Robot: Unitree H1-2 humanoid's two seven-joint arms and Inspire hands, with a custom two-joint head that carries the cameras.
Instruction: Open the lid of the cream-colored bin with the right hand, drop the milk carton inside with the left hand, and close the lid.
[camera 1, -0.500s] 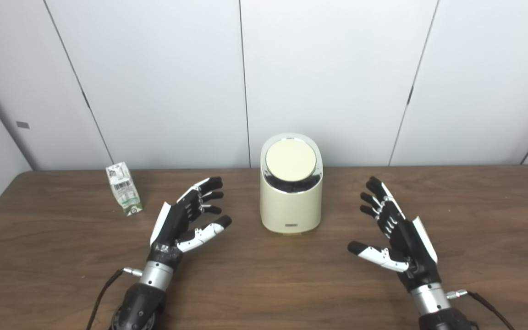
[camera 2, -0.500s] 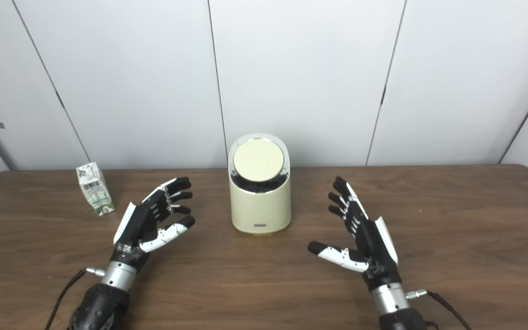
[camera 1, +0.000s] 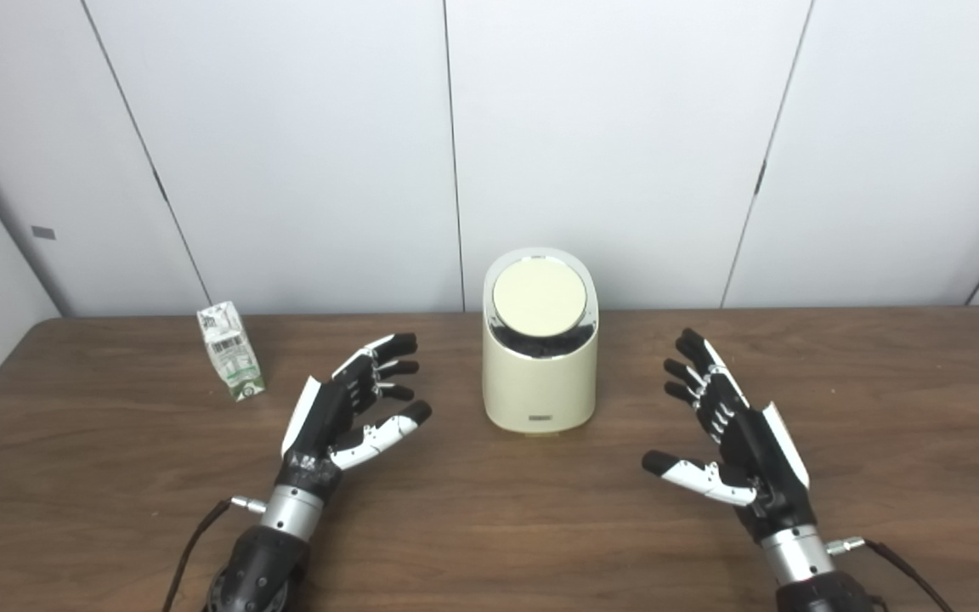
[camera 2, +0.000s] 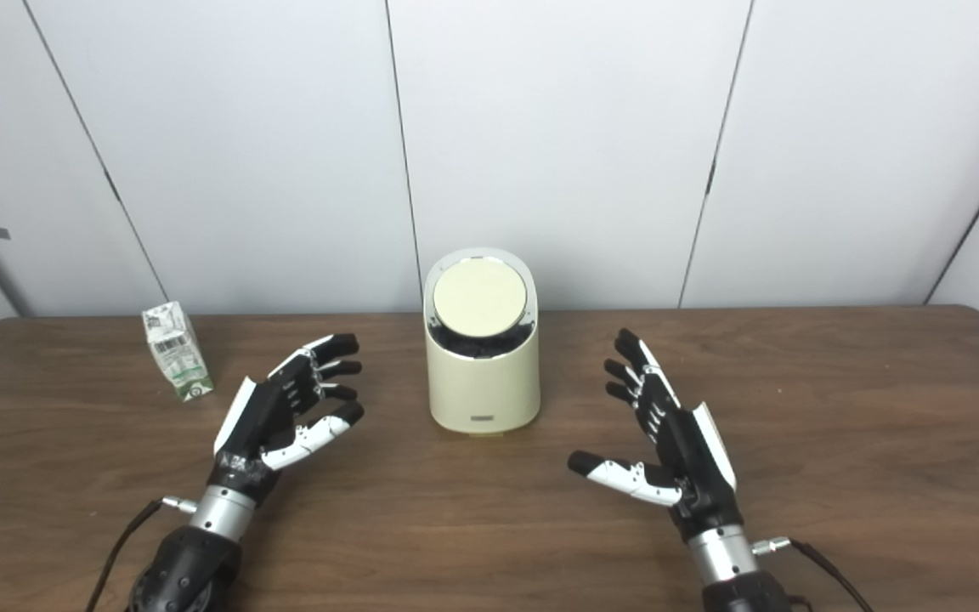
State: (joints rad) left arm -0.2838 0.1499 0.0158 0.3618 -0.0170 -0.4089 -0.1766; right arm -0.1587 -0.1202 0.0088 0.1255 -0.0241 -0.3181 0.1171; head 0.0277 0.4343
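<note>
Clearly, nothing is held yet — both hands are spread wide above the wooden table. The cream-colored bin, lid shut, is flanked by them: ahead and inward of the right hand. The upright milk carton stands outward of the left hand — nearer it. White wall panels are seen behind.

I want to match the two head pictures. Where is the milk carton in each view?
Left eye view: the milk carton stands upright, left of centre, near the table's far edge.
Right eye view: it sits closer to the left border.
Shared landmark: the cream-colored bin, to the carton's right in both.
</note>
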